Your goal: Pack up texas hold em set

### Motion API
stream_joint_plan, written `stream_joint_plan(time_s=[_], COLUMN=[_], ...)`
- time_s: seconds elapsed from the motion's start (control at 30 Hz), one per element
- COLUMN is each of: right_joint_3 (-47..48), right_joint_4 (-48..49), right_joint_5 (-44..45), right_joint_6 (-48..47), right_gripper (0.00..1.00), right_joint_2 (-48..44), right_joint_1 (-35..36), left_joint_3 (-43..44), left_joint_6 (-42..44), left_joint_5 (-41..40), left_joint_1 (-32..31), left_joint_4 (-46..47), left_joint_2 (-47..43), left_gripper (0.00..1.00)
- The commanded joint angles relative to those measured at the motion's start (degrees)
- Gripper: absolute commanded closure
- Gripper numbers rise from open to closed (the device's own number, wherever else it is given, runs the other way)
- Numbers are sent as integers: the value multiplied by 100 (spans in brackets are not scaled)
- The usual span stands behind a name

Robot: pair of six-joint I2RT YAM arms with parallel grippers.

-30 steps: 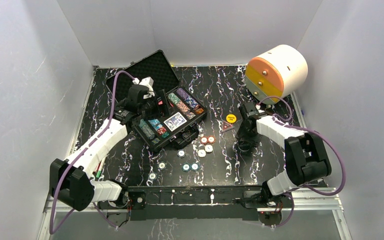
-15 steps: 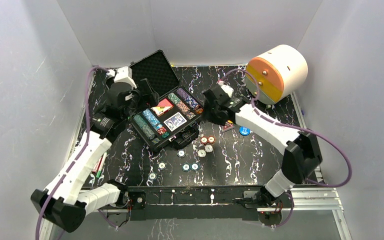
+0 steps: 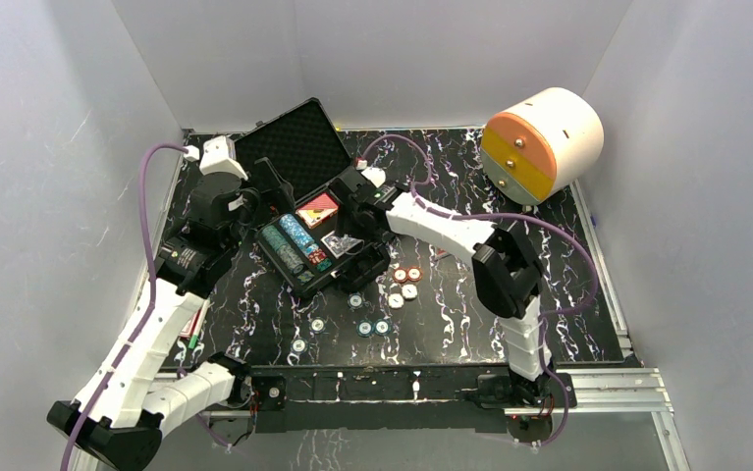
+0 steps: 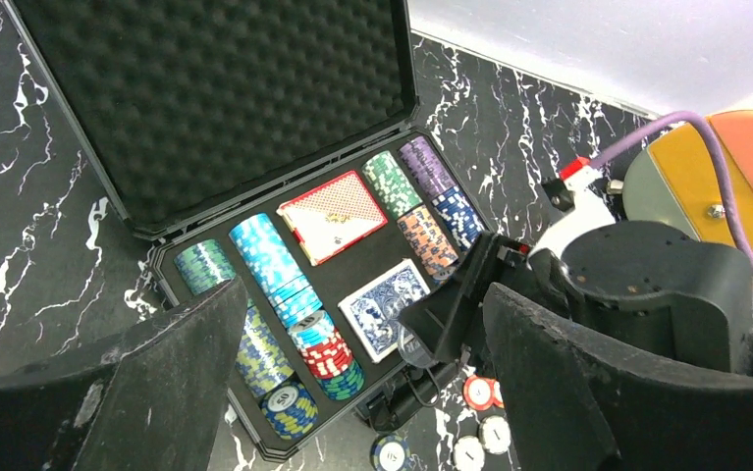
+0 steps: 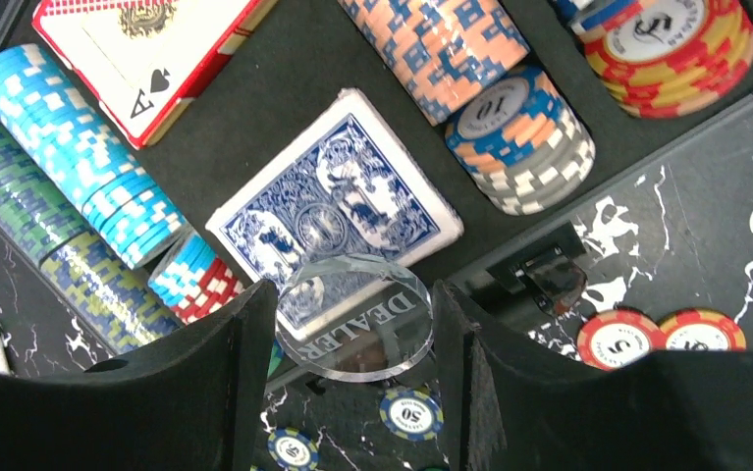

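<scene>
Right gripper (image 5: 352,334) pinching one clear round DEALER button (image 5: 357,319), one blue-backed card deck (image 5: 338,206) beneath, one red-backed deck (image 5: 146,54) upper-left, two red-and-white loose chips (image 5: 608,340) right; left gripper (image 4: 364,294) gaping, empty.

From above, the right arm (image 3: 431,224) covers the right half of the case (image 3: 298,147), so you barely see the blue card deck (image 5: 338,211) or the chip rows (image 4: 429,240) there. In the right wrist view both sides of the clear disc (image 5: 357,329) vanish behind the fingers (image 5: 205,392) of the right gripper (image 5: 352,294), and the top edge cuts the red deck (image 5: 146,49). The left wrist view crops the lid (image 4: 215,98) at its top and the white cylinder (image 4: 716,196) at its right. Numbers on the loose chips (image 3: 380,327) near the front edge of the table (image 3: 568,314) are too small to read from above.
</scene>
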Motion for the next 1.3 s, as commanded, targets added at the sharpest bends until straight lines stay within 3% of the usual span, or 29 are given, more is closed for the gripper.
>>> stream_joint_plan(time_s=[0.0, 0.3, 0.6, 0.87, 1.03, 1.27], right_joint_3=[655, 992, 1296, 1557, 967, -842], right_joint_4=[18, -91, -144, -254, -158, -94], right_joint_5=[216, 237, 225, 155, 169, 671], right_joint_6=[-41, -143, -391, -541, -539, -450], right_gripper=[41, 38, 23, 19, 19, 19], right_joint_2=[211, 691, 937, 641, -26, -1431], right_joint_1=[-23, -22, -22, -52, -234, -825], left_joint_3=[41, -21, 12, 117, 113, 33], left_joint_6=[-38, -87, -83, -61, -64, -77], left_joint_5=[-138, -101, -99, -112, 38, 317], left_joint_1=[2, -3, -3, -3, -3, -3], left_joint_4=[-159, -197, -230, -267, -275, -276], left_joint_2=[-112, -104, -38, 31, 78, 139], left_gripper=[11, 10, 10, 10, 8, 7])
